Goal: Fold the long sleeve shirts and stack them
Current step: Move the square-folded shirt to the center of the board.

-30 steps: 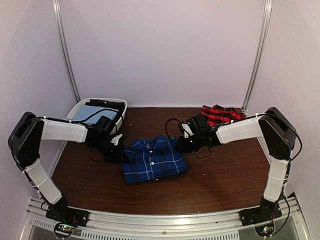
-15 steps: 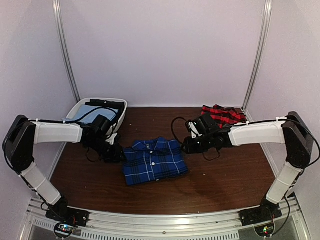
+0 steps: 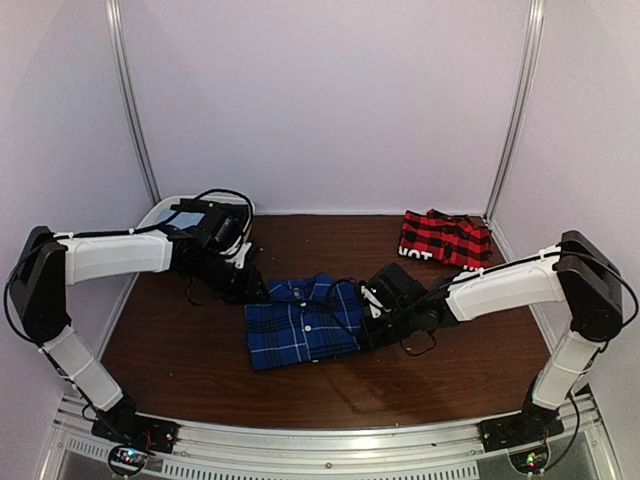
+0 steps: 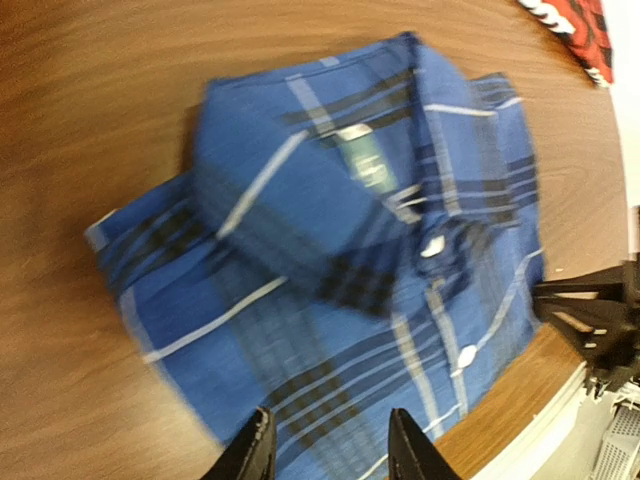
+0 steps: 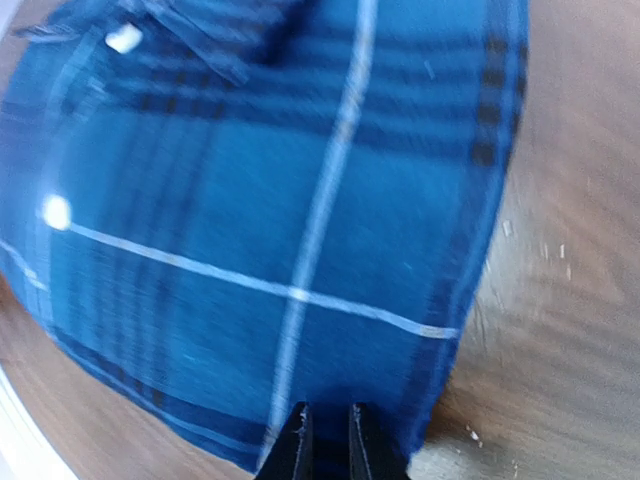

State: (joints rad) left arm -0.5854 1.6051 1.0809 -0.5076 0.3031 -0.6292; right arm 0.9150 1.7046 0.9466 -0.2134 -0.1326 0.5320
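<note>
The dark blue plaid shirt [image 3: 300,322] lies folded at the table's middle, collar toward the back. The red-and-black check shirt [image 3: 445,238] lies crumpled at the back right. My left gripper [image 3: 250,290] is at the blue shirt's back left corner. In the left wrist view it [image 4: 335,450] stands open just above the blue shirt [image 4: 340,250], nothing between its fingers. My right gripper [image 3: 368,325] is at that shirt's right edge. In the right wrist view its [image 5: 330,440] jaws stand a narrow gap apart over the blue cloth [image 5: 280,200]. Whether they pinch it is unclear.
A white bin [image 3: 160,210] holding a light blue cloth [image 3: 172,226] stands at the back left, behind the left arm. The red shirt's corner [image 4: 580,20] and the right gripper [image 4: 600,320] show in the left wrist view. Pale walls enclose the brown table [image 3: 450,370].
The left gripper opened and moved back and right toward the collar. The right gripper let go, came forward along the blue shirt's right edge, and its jaws have narrowed again.
</note>
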